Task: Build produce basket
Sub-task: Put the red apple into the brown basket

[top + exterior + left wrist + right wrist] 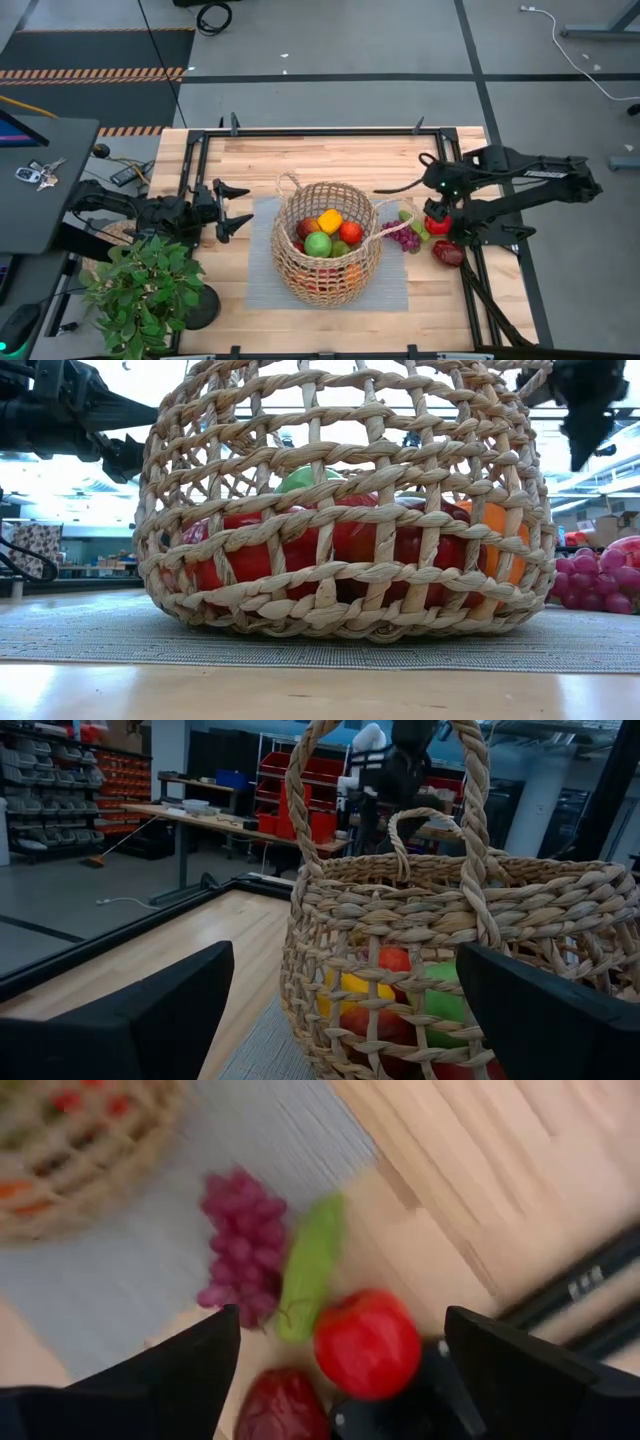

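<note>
My right tool hangs spread and empty at the right of the overhead frame, directly over the red apple. The grapes lie beyond, toward the basket at centre; my left tool waits spread, farther off.

The pale wooden tabletop, ringed by a black rail frame, carries a grey woven mat at its centre. On the mat stands the wicker basket, holding fruit. At the basket's 3 o'clock, purple grapes lie at the mat's edge, a long green vegetable just beside them. Farther toward 3 o'clock a red apple rests on the bare wood, with a dark red fruit near it toward 4 o'clock. A potted green plant stands at the tabletop's 8 o'clock corner.
</note>
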Motion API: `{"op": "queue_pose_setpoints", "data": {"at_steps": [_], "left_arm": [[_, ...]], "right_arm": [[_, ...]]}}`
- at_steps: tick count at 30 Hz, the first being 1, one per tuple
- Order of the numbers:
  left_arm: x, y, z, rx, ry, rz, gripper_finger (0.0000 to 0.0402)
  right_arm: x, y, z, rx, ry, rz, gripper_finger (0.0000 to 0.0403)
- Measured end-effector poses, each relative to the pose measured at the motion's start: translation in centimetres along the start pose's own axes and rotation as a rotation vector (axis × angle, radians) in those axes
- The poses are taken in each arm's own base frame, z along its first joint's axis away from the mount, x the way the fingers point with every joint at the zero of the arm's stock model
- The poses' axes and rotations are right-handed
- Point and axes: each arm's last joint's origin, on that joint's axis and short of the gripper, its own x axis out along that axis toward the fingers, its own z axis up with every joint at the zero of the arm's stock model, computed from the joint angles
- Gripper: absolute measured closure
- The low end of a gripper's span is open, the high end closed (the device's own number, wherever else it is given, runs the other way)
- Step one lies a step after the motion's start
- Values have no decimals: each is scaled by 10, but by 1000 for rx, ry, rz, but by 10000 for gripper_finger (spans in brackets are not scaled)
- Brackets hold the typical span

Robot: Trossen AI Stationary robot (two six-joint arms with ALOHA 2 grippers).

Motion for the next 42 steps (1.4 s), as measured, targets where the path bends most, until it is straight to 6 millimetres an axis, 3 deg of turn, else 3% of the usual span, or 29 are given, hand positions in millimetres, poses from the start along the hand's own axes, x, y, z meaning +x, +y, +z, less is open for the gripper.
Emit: {"op": "queue_pose_setpoints", "data": {"at_steps": [6,12,19,35,42], "left_arm": [[0,0,0,0,0,0,12],[0,0,0,0,0,0,12],[0,0,0,0,0,0,12],[0,0,0,0,0,0,12],[0,0,0,0,0,0,12]], "right_arm": [[18,-1,-21,39,67,-6,53],[48,-2,-35,88,142,-72,53],[53,6,-25,143,123,-125,54],[94,9,4,-51,465,-161,54],[108,3,12,-57,572,-204,18]]}}
